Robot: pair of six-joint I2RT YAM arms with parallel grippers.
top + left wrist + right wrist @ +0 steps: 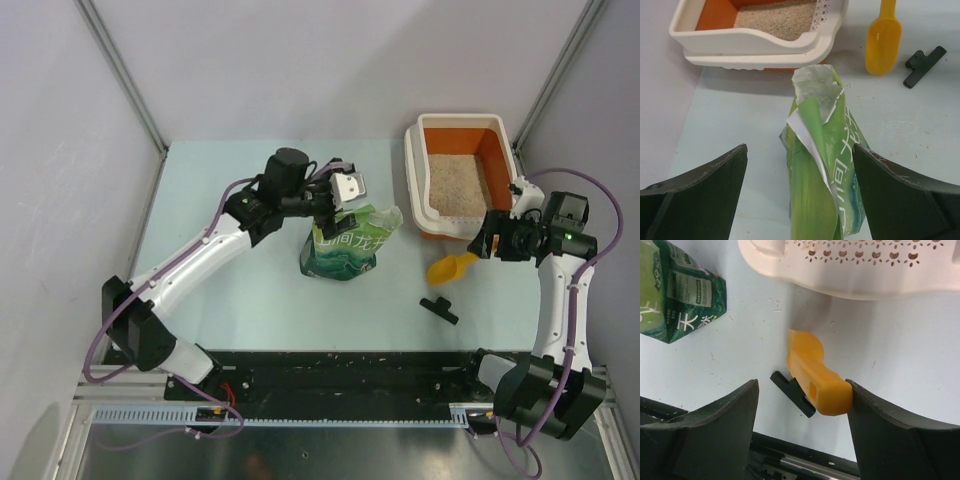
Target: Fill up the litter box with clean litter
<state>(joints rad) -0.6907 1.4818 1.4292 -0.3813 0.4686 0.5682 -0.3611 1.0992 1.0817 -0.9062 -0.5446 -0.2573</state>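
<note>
1. Litter box (415, 185) sits upright at the far right of the bench (250, 300), with orange walls and a wide white rim.
2. Clean litter (455, 183) lies inside the box as a pale sandy layer over the floor. The orange walls show above it.
3. Green bag (345, 248) stands upright mid-bench, left of the box and apart from it. Its top is open and crumpled.
4. Left hand (799, 148) hangs at the bag's top with its fingers spread wide and the bag between them. There is a clear gap on one side. The other finger is right at the bag's edge, and I cannot tell whether it touches.
5. Right hand (801, 382) is well above the bench, just in front of the box. Its fingers are apart and clamp nothing.
6. Yellow-orange scoop (450, 268) is tilted over the bench near the box, handle end up. Its handle end reaches between the right hand's fingers, hard up against one of them.
7. Black clip (440, 308) lies just beside the scoop, on the side toward the arm bases.
8. Small flecks are scattered on the bench by the box.
</note>
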